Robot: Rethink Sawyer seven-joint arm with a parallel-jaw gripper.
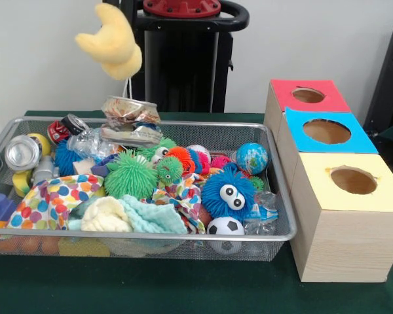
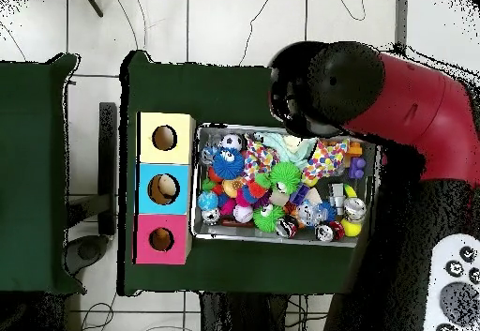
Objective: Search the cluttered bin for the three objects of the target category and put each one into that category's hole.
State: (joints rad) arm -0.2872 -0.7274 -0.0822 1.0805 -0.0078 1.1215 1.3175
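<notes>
Above the wire bin (image 1: 275,232), near its front rim, a yellow plush toy (image 1: 111,42) hangs in the air, with a thin pale cord or rod (image 1: 126,87) running down from it toward the clutter. We cannot see the gripper itself in the front view, and in the overhead view the red and black arm (image 2: 375,97) covers that spot, so although it is holding the toy, we cannot tell how it stands.

We judge the plush toy to be the object in transit. Three boxes stand in a row just beside the bin: the red box (image 1: 308,96) farthest back, the blue box (image 1: 326,133) in the middle, the yellow box (image 1: 352,181) nearest the table's front edge, each with a round hole on top. The toy hangs near the middle of the bin's length, well apart from all three holes. The coming move therefore turns on one relation: the carry must cross about half the length of the bin toward the boxes. If colour marks the category, the yellow box would be the target.
</notes>
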